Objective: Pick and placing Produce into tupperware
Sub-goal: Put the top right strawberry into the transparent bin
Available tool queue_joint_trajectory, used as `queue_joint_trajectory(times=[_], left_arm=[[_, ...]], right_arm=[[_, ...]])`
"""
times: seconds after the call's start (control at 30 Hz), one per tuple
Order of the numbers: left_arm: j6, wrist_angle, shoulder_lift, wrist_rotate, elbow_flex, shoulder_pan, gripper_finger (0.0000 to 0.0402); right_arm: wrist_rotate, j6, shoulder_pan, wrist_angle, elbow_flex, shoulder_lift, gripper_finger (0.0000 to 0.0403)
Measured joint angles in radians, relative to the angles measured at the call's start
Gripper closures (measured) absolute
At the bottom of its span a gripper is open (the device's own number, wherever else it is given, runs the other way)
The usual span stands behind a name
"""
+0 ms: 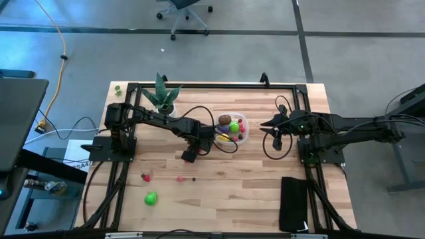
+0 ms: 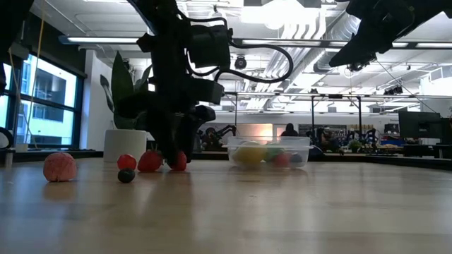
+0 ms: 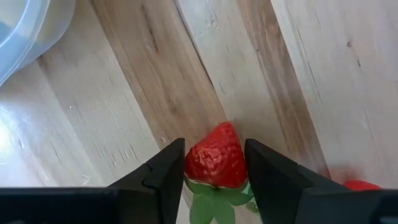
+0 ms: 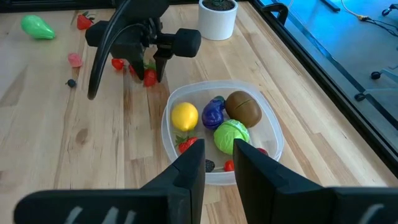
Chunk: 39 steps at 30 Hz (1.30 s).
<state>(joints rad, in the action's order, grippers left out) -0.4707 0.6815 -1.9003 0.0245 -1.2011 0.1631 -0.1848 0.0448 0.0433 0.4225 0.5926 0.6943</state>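
Note:
My left gripper (image 3: 214,171) is down at the table, just left of the tupperware (image 1: 234,130), and is shut on a red strawberry (image 3: 215,160) with green leaves. The clear tupperware (image 4: 221,127) holds a yellow lemon (image 4: 185,116), a purple piece, a brown kiwi (image 4: 243,108), a green round one and small red bits. My right gripper (image 4: 219,163) hovers open and holds nothing, right of the tupperware. Loose on the table are another strawberry (image 1: 145,176), a green pear-like fruit (image 1: 151,198), a pink piece (image 1: 179,178) and a dark berry (image 1: 194,178). My left gripper pinches the strawberry by its two sides (image 3: 193,163), one finger (image 3: 165,171) on each side, with the leafy end toward the gripper and the tip pointing away. The fingers come from above, pointing down. In the low view the strawberry (image 2: 178,161) is at table level.
A spiky plant in a white pot (image 1: 161,99) stands at the far left. A black pad (image 1: 294,202) lies near the right front edge. Another small red piece (image 3: 360,185) lies close by my left gripper. Bare wood stretches across the table's near side.

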Motion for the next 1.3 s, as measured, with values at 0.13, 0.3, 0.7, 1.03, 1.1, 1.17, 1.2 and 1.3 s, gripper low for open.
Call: queue_joint_trajectory(times=[0.13,0.3,0.7,1.03,1.1,1.17,1.2,1.3], left_arm=[[0.000,0.000,0.000,0.001,0.000,0.000,0.0249],[-0.001,0.001,0.000,-0.010,0.000,0.000,0.0249],[-0.057,0.098,0.000,-0.111,-0.152,0.000,0.0250],[-0.252,0.082,0.001,-0.237,-0.368,0.026,0.0250],[-0.287,0.040,0.002,-0.210,-0.370,0.046,0.0250],[-0.308,0.013,-0.010,-0.178,-0.370,0.065,0.0250],[-0.313,-0.005,-0.023,-0.169,-0.371,0.070,0.0250],[-0.319,-0.009,-0.065,-0.123,-0.368,0.096,0.0250]], right_arm=[[0.000,0.000,0.000,0.000,0.000,0.000,0.0329],[0.000,0.000,0.000,0.000,0.000,0.000,0.0329],[0.000,0.000,0.000,0.000,0.000,0.000,0.0329],[0.000,0.000,0.000,0.000,0.000,0.000,0.0329],[0.000,0.000,0.000,0.000,0.000,0.000,0.0329],[0.000,0.000,0.000,0.000,0.000,0.000,0.0329],[0.000,0.000,0.000,0.000,0.000,0.000,0.0329],[0.000,0.000,0.000,0.000,0.000,0.000,0.0329]])
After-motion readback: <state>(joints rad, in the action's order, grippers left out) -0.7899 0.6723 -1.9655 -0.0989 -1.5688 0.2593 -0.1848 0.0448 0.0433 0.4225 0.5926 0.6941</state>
